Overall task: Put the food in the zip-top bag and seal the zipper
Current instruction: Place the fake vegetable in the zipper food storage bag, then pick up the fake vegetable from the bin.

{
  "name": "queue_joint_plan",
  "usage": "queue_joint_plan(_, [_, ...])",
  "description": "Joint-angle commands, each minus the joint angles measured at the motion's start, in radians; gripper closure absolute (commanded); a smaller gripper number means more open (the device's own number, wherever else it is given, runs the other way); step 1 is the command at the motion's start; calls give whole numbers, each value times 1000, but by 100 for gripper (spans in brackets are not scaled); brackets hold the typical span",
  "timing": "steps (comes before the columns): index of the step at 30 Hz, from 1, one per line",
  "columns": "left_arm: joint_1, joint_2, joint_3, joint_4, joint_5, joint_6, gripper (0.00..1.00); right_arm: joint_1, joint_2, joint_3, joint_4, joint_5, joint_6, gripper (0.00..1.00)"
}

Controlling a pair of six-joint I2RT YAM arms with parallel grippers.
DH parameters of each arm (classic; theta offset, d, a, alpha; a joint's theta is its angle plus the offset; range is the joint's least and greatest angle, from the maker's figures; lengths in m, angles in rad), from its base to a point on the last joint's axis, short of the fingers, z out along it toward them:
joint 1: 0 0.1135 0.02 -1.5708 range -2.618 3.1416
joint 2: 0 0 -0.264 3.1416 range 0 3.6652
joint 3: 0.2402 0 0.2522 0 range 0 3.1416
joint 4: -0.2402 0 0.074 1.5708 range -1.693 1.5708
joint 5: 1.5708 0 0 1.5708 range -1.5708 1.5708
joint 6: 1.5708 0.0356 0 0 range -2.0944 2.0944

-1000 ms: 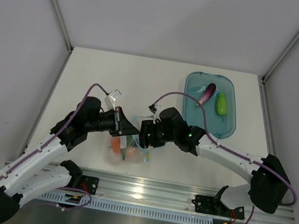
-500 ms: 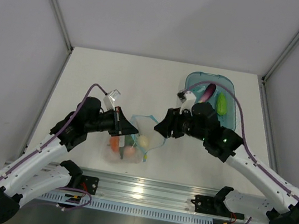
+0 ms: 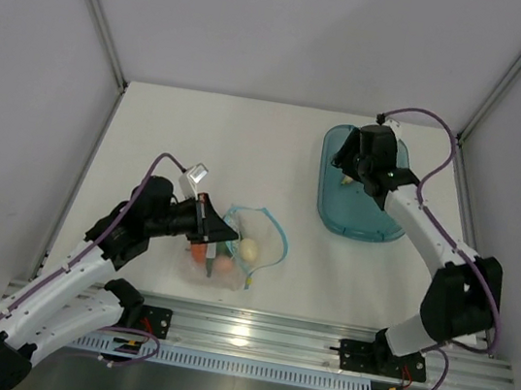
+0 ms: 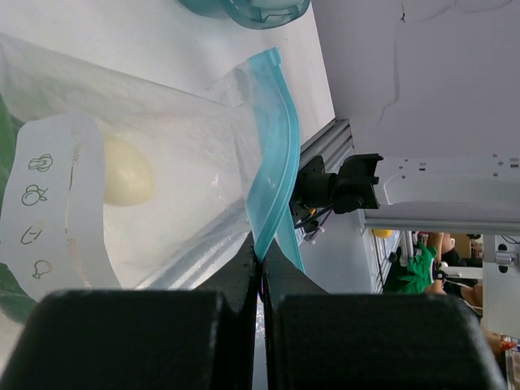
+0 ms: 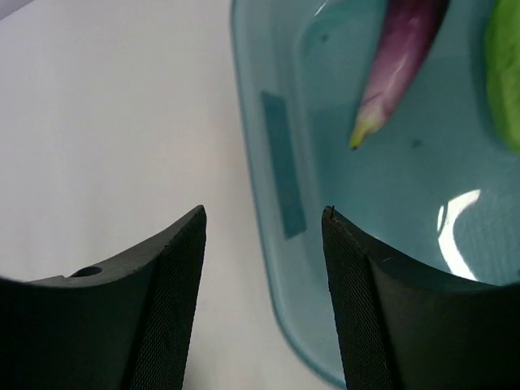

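The zip-top bag point(image 3: 232, 255) lies at the front centre with its mouth open toward the right. My left gripper point(image 3: 205, 224) is shut on the zipper point(image 4: 272, 162), pinching the light blue strip at its near end point(image 4: 258, 248). Inside the bag are a white round piece point(image 4: 126, 175), an orange piece point(image 3: 201, 253) and green pieces. My right gripper point(image 5: 264, 211) hangs open and empty over the left rim of the blue tray point(image 5: 264, 236). In the tray lie the purple eggplant point(image 5: 402, 57) and a green piece point(image 5: 505, 73). In the top view the right arm hides the green piece and most of the eggplant.
The blue tray point(image 3: 365, 220) stands at the back right, close to the right wall post. A metal rail point(image 3: 249, 336) runs along the near table edge just in front of the bag. White walls close in the left, back and right.
My right arm has swung from the bag's mouth to the back right and now hangs over the tray. The left gripper has kept its hold and the bag mouth gapes wider.
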Motion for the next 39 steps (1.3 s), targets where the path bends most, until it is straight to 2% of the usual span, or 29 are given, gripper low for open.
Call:
queue_joint_plan(1, [7, -27, -14, 41, 30, 7, 99, -42, 152, 151, 37, 202, -1, 39])
queue_joint_plan(8, [7, -28, -35, 56, 47, 7, 99, -123, 510, 523, -140, 273, -34, 34])
queue_joint_plan(13, [7, -21, -37, 66, 58, 8, 99, -148, 684, 708, -243, 304, -42, 34])
queue_joint_plan(25, [7, -1, -38, 67, 62, 13, 99, -189, 872, 843, -265, 333, -116, 32])
queue_joint_plan(39, [7, 5, -44, 63, 59, 13, 100, -235, 977, 889, -243, 229, -119, 35])
